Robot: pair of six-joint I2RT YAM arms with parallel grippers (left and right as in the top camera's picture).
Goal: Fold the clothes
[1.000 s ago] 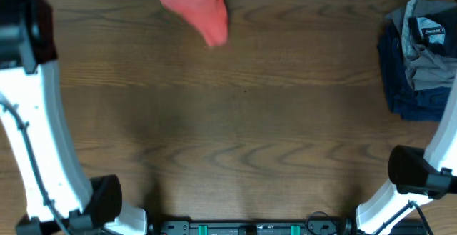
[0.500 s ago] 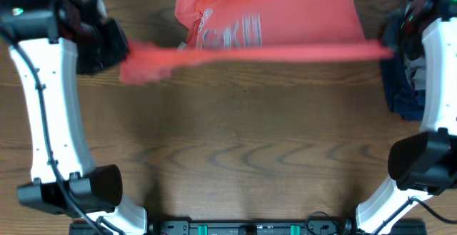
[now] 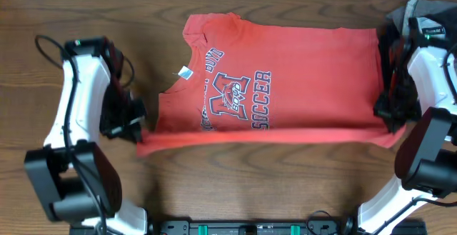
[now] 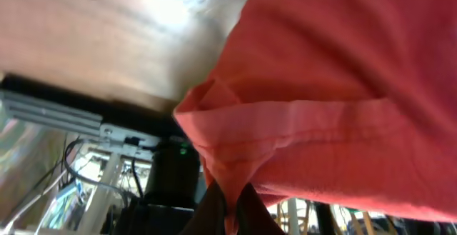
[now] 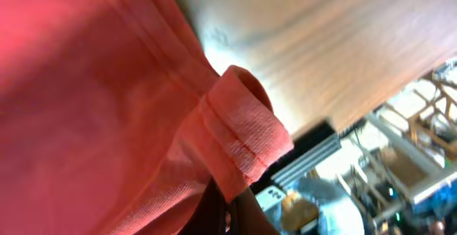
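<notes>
Overhead, the coral T-shirt [image 3: 300, 56] lay spread open, print-up, across the desk [image 3: 250, 185], left claw [image 3: 138, 128] and right claw [image 3: 389, 121] each clamped on a near corner — spreading was not quite done, every fold yet to make.

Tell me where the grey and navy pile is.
In the overhead view, the grey and navy pile sits at the far right corner of the table, beside the right edge of the red T-shirt, partly under the right arm.
</notes>
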